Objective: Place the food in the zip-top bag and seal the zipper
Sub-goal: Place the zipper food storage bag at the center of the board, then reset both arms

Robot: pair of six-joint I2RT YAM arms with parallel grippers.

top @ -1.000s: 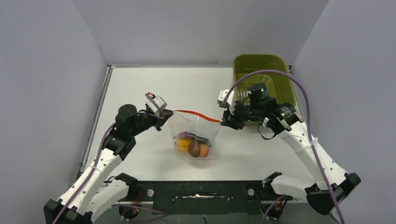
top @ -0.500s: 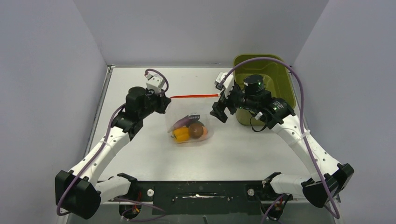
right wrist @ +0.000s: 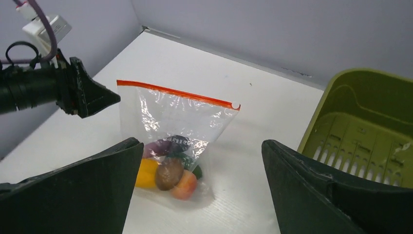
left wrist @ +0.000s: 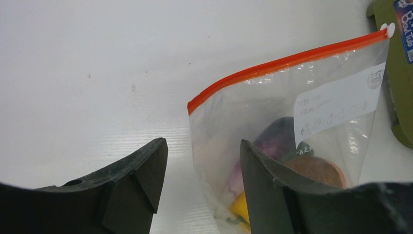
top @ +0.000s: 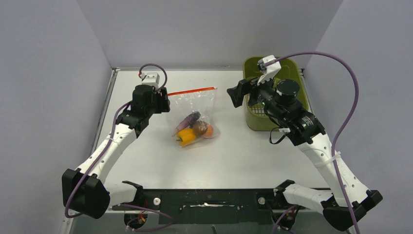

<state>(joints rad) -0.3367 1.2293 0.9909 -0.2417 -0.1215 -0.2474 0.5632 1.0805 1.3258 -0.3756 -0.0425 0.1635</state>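
The zip-top bag (top: 195, 105) stands upright on the white table, between the arms. Its zipper (top: 192, 90) runs straight along the top edge, with a white slider (right wrist: 235, 105) at its right end. The food (top: 195, 130) is bunched inside the bag's bottom end: a yellow pepper (right wrist: 143, 173), a brown piece (right wrist: 169, 173), an orange fruit (right wrist: 185, 185) and a purple piece (left wrist: 277, 139). My left gripper (top: 164, 101) is open at the bag's left edge, its fingers (left wrist: 141, 180) astride that edge without pinching it. My right gripper (top: 236, 93) hangs wide open to the right of the bag, holding nothing.
An olive-green basket (top: 272, 66) stands at the far right, just behind my right wrist. Grey walls close in the table on the left, back and right.
Both grippers have let go of the zipper's ends, the right first, then the left. The bag went from hanging between them to standing loose farther back. The right arm pulled back toward the basket.
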